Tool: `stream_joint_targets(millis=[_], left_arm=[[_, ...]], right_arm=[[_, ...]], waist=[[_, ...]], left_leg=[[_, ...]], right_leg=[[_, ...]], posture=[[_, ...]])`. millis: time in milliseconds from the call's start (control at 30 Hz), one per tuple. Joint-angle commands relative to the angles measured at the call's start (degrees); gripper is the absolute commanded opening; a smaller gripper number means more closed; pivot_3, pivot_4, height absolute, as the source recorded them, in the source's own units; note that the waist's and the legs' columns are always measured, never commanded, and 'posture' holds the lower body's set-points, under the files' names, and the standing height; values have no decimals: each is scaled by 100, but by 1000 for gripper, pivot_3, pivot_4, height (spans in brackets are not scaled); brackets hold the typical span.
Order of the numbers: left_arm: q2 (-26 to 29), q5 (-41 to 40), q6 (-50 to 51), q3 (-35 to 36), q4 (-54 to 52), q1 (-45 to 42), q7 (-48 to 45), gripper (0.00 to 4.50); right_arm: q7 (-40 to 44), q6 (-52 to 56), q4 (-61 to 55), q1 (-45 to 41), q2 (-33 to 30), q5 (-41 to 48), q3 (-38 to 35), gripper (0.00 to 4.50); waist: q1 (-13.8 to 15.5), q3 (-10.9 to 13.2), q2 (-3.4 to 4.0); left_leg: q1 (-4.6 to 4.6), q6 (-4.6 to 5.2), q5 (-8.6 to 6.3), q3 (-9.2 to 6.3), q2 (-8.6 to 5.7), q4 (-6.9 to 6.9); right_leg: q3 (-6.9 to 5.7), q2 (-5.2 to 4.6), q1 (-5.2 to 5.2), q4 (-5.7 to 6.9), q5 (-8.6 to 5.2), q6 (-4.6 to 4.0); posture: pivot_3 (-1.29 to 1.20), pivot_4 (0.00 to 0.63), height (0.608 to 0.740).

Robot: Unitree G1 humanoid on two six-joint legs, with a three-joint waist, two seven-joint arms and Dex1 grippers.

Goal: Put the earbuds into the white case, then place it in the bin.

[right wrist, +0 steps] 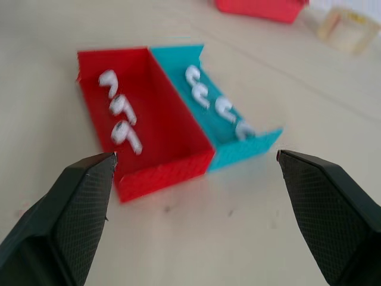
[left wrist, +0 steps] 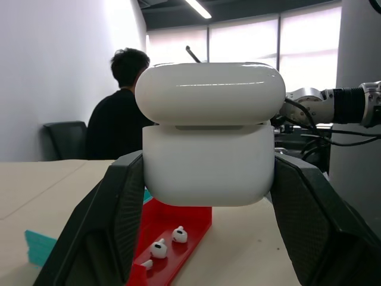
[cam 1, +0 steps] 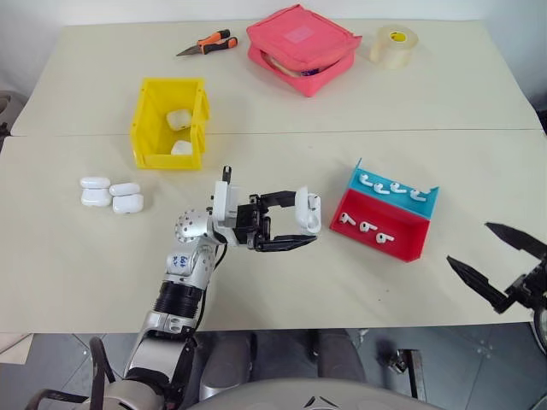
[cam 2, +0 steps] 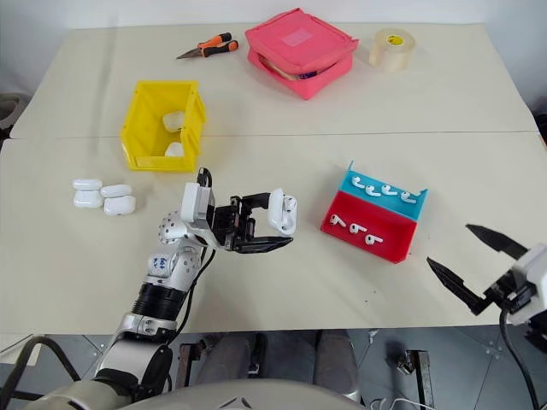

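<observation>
Head views: your left pincer [cam 1: 295, 229] was clamped on the white case [cam 1: 308, 211], held above the desk [cam 1: 68, 256] just short of the red and blue tray [cam 1: 389, 215]. The lid looked open. Your right pincer [cam 1: 498, 266] hung off the desk's near right edge, jaws spread wide and empty. Loose earbuds [cam 1: 366, 226] lay in the tray's red compartment, more in the blue. The yellow bin [cam 1: 168, 121] sat well apart on the far left, two cases already inside; two spare cases [cam 1: 112, 195] lay on the desk near it.

Left wrist view: the case [left wrist: 208, 140] sat squarely between the two fingers [left wrist: 113, 220], lid hinge showing as a thin line. A person was seated in the background.

Right wrist view: the spread fingers [right wrist: 71, 208] framed the tray [right wrist: 172, 119], three earbuds [right wrist: 119, 110] in the red half.

Judgement: you were at the filling step; I could not tell whether any earbuds were in the case yet. Next move probably calls for your right pincer to reach into the tray, pinch one earbud by its stem, and carry it to the held case, whose lid is already open.
</observation>
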Motion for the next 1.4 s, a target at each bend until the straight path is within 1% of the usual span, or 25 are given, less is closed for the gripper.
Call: stream_joint_targets(millis=[33,133,200,233,300,400,467,533,600,667,867,1100,1167,1233,1267,1300,1367,1400], left_arm=[[34,16,-98,24,-249,114,107,2783],[28,28,-104,5,-303,150,154,2783],[3,45,-119,-4,-299,152,188,2783],[-7,54,-125,-10,-297,153,198,2783],[-52,58,-141,-28,-289,149,229,2783],[-96,59,-167,-64,-294,154,259,2783],[-107,61,-187,-81,-292,163,271,2783],[-132,69,-213,-104,-292,175,291,2783],[-163,72,-236,-129,-318,196,313,2783],[-182,80,-250,-153,-347,216,333,2783],[-204,91,-248,-210,-436,252,396,2783],[-135,84,-229,-204,-472,230,419,2783],[-122,83,-236,-196,-472,219,432,2783],[-114,77,-237,-193,-475,216,442,2783],[-110,73,-235,-193,-476,214,444,2783],[-105,71,-234,-192,-478,213,447,2783],[-97,66,-226,-193,-491,214,453,2783],[-96,65,-227,-193,-490,212,454,2783]], right_arm=[[-180,606,-185,-430,-470,78,190,4489],[-443,1993,-215,-963,-1374,-39,681,4489],[-356,2472,-79,-1465,-1869,-70,1082,4489],[-290,2638,-20,-1697,-2027,-46,1245,4489],[-209,3137,285,-2454,-2391,-140,1810,4489],[-89,3697,851,-3719,-2692,-480,2742,4489],[32,3937,1176,-4396,-2702,-683,3228,4489],[206,3927,1613,-5041,-2652,-1102,3787,4489],[400,3603,2144,-5589,-2584,-1678,4363,4489],[546,3307,2620,-5978,-2471,-2061,4727,4489],[1090,2236,3845,-6697,-2101,-2930,5393,4489],[1668,1725,4619,-7092,-1726,-3389,5595,4489],[1737,1665,4747,-7151,-1660,-3503,5615,4099],[1846,1636,4848,-7198,-1633,-3608,5661,3572],[1871,1620,4895,-7219,-1617,-3657,5670,3289],[1861,1604,4953,-7246,-1588,-3712,5668,2882],[1874,1630,5068,-7313,-1551,-3844,5711,2226],[1887,1624,5112,-7336,-1534,-3892,5714,2226]], waist=[[13,0,0],[21,0,2],[25,1,1],[25,1,2],[21,1,1],[8,3,2],[11,3,3],[20,3,3],[6,3,4],[15,3,3],[-3,4,4],[-6,4,5],[-8,4,5],[-5,4,5],[-6,4,5],[-6,4,5],[-12,3,5],[-11,3,5]], left_leg=[[0,0,0,-2,0,1],[-5,0,0,-5,-1,4],[-7,0,0,-7,-4,5],[-8,-1,0,-11,-1,8],[-11,-1,1,-15,-2,4],[-17,-2,0,-20,-4,7],[-21,-2,1,-19,-5,8],[-24,-4,1,-25,-2,4],[-30,-5,2,-23,-5,4],[-32,-4,2,-23,-9,4],[-33,-6,2,-20,-8,4],[-33,-8,4,-19,-6,5],[-33,-8,4,-19,-7,6],[-33,-8,4,-19,-7,6],[-33,-9,4,-20,-6,7],[-33,-9,4,-20,-6,7],[-32,-9,4,-20,-6,7],[-32,-9,4,-19,-6,8]], right_leg=[[0,0,0,0,0,0],[-2,-2,-2,-1,0,0],[-2,-5,-1,-2,1,1],[-5,-4,-2,-2,1,1],[-9,-4,-3,-5,0,1],[-13,-5,-5,-7,0,0],[-9,-7,-13,-9,2,3],[-19,-6,-14,-10,1,1],[-20,-6,-20,-12,1,1],[-18,-9,-20,-13,2,2],[-21,-8,-22,-13,3,4],[-22,-7,-22,-12,3,5],[-21,-8,-22,-13,3,5],[-22,-8,-21,-12,3,5],[-22,-8,-21,-12,3,5],[-22,-8,-21,-12,3,5],[-22,-7,-21,-12,3,5],[-21,-8,-20,-11,3,5]], posture=[[0,150,740],[0,150,740],[0,150,740],[0,150,740],[0,150,740],[0,150,740],[0,150,740],[0,150,740],[0,150,740],[0,150,740],[0,150,740],[0,150,740],[0,150,740],[0,150,740],[0,150,740],[0,150,740],[0,150,740],[0,150,740]])
